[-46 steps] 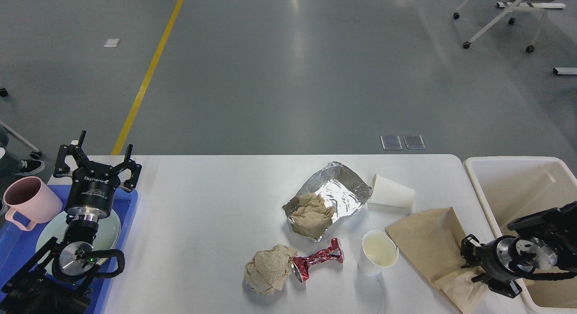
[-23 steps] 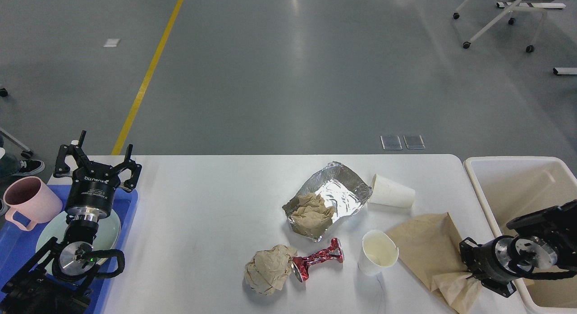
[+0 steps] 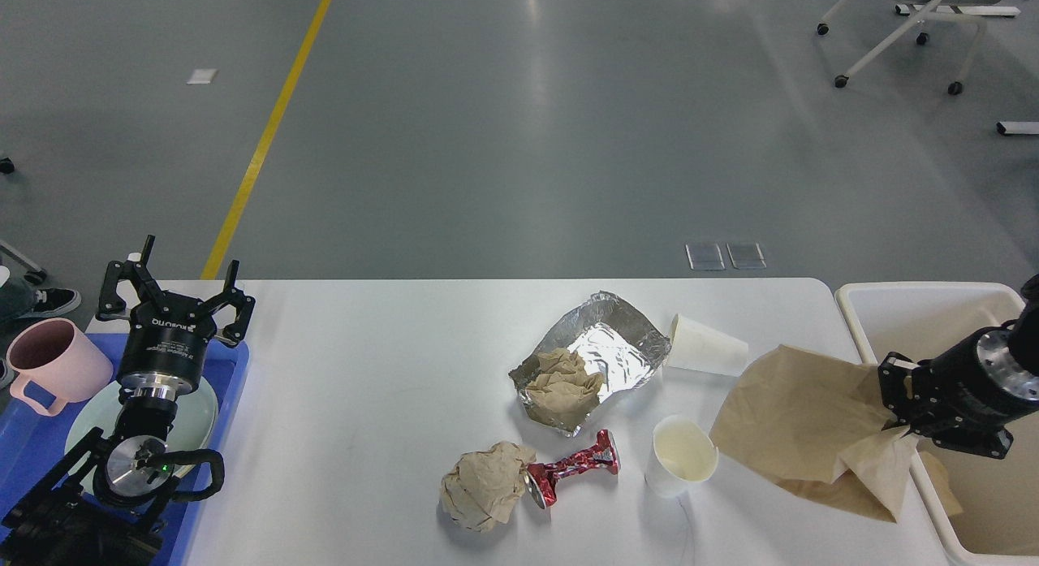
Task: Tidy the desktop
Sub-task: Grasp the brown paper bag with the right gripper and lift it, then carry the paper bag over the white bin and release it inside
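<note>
The right gripper (image 3: 893, 424) is clamped on a crumpled brown paper sheet (image 3: 799, 412), one end lifted above the large white matte desktop (image 3: 365, 403). The left gripper (image 3: 174, 294) hovers with fingers spread, holding nothing, over a blue plastic tray (image 3: 231, 371). A crushed red metal can (image 3: 572, 468) lies beside a wadded paper ball (image 3: 485, 485).

On the counter (image 3: 365, 371), mid-way along: foil sheet (image 3: 605, 347) with a paper wad (image 3: 560, 379) on its near-left part. Toward the near edge: crumpled paper ball (image 3: 485, 485), crushed can (image 3: 571, 467) touching its right side, upright cup (image 3: 680, 455) further right. Tipped cup (image 3: 704, 347) just right of the foil. Paper bag (image 3: 804, 416) over the right edge, beside the bin (image 3: 925, 306). At the left edge: tray (image 3: 231, 379) holding plate (image 3: 85, 424) and mug (image 3: 53, 371).
</note>
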You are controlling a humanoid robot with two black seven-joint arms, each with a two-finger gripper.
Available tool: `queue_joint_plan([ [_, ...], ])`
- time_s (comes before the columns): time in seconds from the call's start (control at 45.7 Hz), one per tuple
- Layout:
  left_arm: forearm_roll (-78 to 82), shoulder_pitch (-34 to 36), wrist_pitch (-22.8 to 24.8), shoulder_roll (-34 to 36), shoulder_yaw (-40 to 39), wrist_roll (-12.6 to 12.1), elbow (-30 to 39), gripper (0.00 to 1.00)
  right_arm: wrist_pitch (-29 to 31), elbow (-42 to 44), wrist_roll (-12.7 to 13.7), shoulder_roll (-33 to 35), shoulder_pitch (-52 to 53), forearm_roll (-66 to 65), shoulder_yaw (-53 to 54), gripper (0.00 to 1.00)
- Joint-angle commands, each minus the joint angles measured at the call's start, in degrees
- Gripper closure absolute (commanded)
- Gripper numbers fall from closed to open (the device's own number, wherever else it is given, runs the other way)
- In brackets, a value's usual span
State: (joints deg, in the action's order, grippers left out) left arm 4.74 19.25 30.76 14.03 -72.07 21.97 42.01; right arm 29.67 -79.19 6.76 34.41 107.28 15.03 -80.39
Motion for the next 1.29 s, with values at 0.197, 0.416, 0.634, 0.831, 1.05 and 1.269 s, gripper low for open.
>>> queue_joint_plan([
  [0.197,0.01,0.00,0.00,0.03,0.00,0.00,0.00,0.04,10.49,-6.84,0.01,0.13,25.60,-2.63,-11.89,1.00],
  [0.416,0.01,0.00,0.00,-0.06,0.00,0.00,0.00,0.04,10.49,-9.49,0.09,0.22,29.56,-5.01,-13.12,1.00],
  [0.634,0.01,0.00,0.00,0.03,0.00,0.00,0.00,0.04,6.90,-8.35,0.09,1.71,28.95,-4.39,-14.62,1.00],
  [0.831,0.01,0.00,0.00,0.03,0.00,0.00,0.00,0.04,-1.28,-4.14,0.18,7.94,23.69,-4.22,-15.58,1.00],
  [1.05,0.01,0.00,0.00,-0.06,0.00,0.09,0.00,0.04,-6.64,10.18,0.18,15.24,8.32,-3.95,-11.81,1.00],
  [1.269,0.01,0.00,0.00,-0.06,0.00,0.09,0.00,0.04,-18.76,23.37,0.27,17.80,-17.08,-3.87,4.61,1.00],
])
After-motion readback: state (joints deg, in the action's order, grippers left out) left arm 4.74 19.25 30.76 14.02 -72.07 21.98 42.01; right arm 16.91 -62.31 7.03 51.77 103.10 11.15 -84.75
